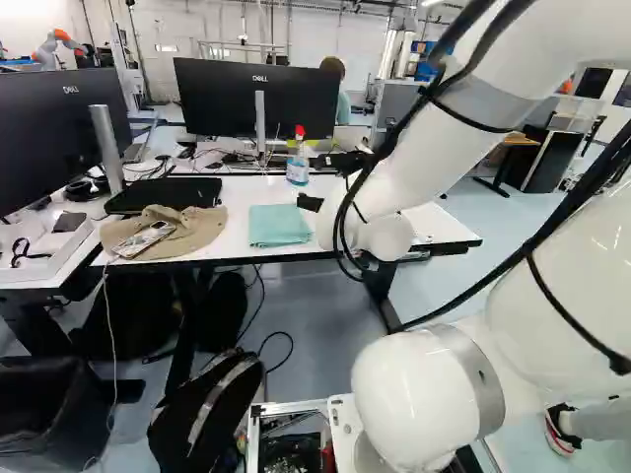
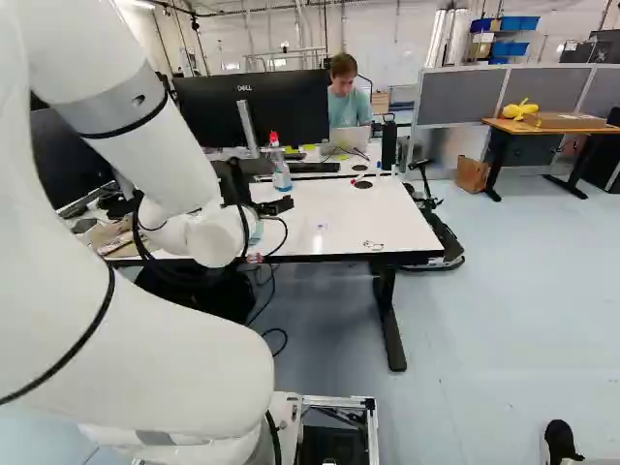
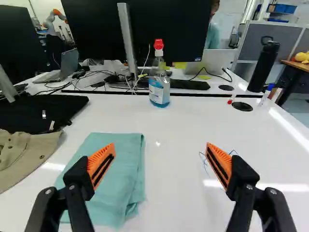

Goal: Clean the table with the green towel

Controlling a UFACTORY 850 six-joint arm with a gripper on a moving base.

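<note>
My gripper [image 1: 323,183] hangs over the white table [image 1: 434,225], seen from behind in the left base view. In the wrist view the gripper [image 3: 160,165] stands wide open, nothing held between its orange pads. The green towel [image 3: 126,166] lies folded flat on the table [image 3: 169,212], partly behind and beneath one finger; the other finger is over bare white tabletop. Thin scribbled marks [image 3: 231,153] show on the tabletop by that other finger. In the left base view the towel [image 1: 279,225] lies near the table's front edge.
A spray bottle [image 3: 159,79] with blue liquid and a red nozzle stands ahead, before the monitors [image 1: 258,99]. Beside the towel lie a beige cap [image 1: 177,233] and a black case [image 1: 166,194]. A black bottle [image 3: 264,65] stands farther back. Another robot [image 1: 57,44] shows far off.
</note>
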